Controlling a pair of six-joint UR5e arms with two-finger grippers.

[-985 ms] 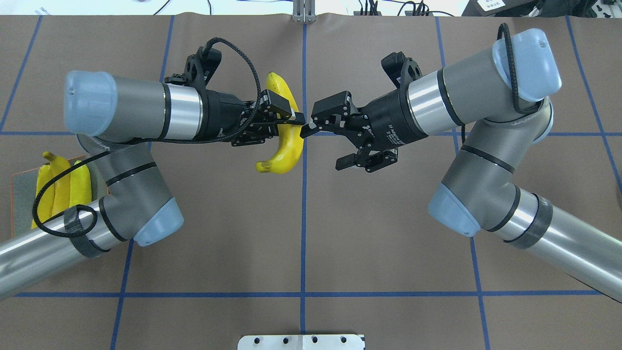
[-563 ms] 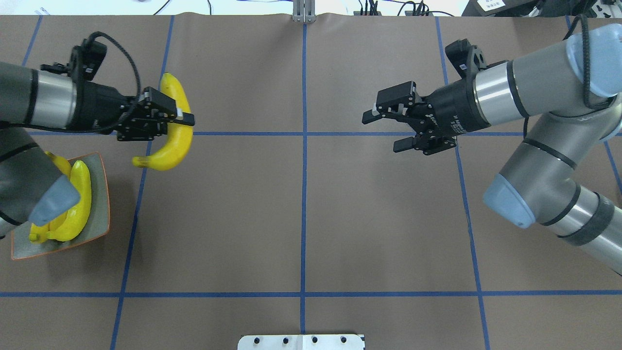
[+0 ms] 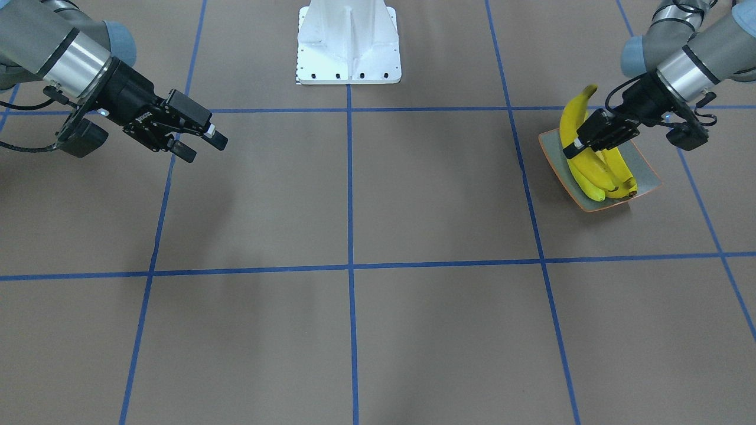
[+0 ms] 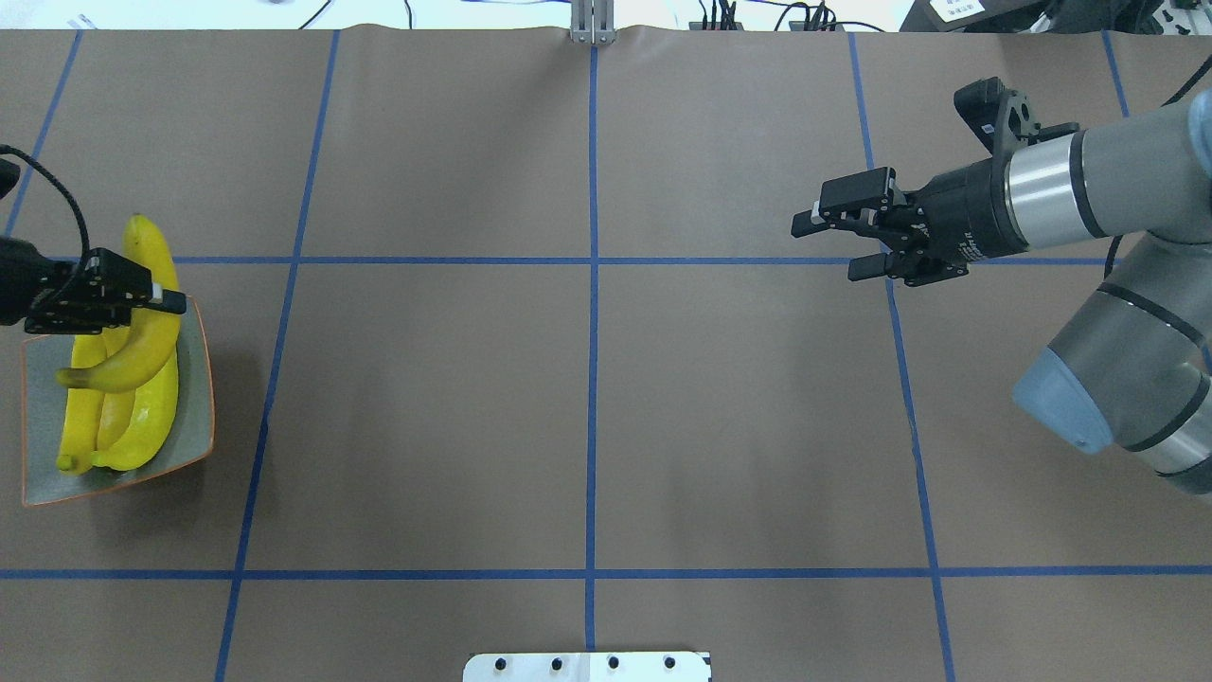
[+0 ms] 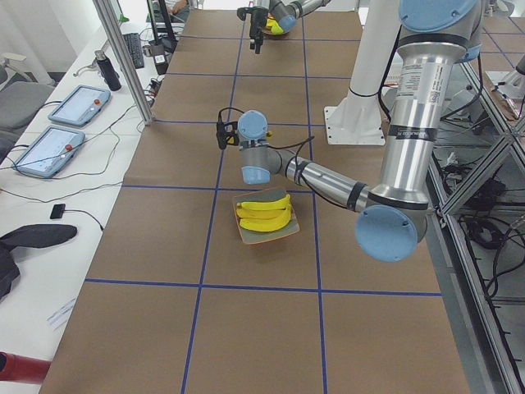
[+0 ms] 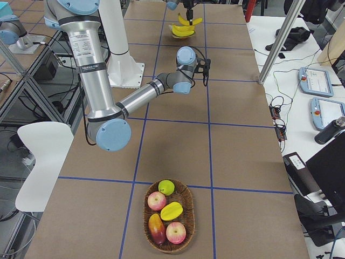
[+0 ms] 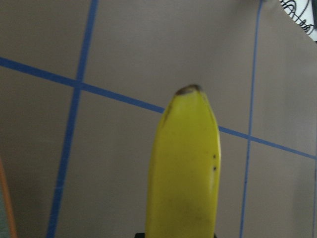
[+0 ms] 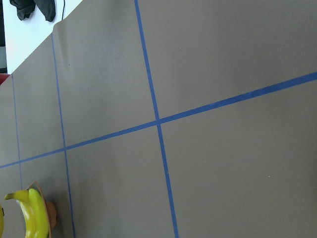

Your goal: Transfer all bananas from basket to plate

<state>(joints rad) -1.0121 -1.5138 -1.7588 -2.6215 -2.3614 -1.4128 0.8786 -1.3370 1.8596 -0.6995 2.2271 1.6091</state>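
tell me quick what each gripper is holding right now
Left gripper: closed on a banana over the plate.
Right gripper: open, empty.

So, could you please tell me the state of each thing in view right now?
left gripper: shut on held banana.
held banana: over the plate, unreleased.
three bananas: lying on the plate.
right gripper: open, empty.
basket: upright, no bananas, only other fruit.

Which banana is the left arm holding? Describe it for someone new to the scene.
On the table, far left in the overhead view, sits the orange-rimmed plate. Three bananas lie along it; the left gripper, jaws shut, holds a fourth banana above them. Only it crosses the others, tip past the plate's far rim.
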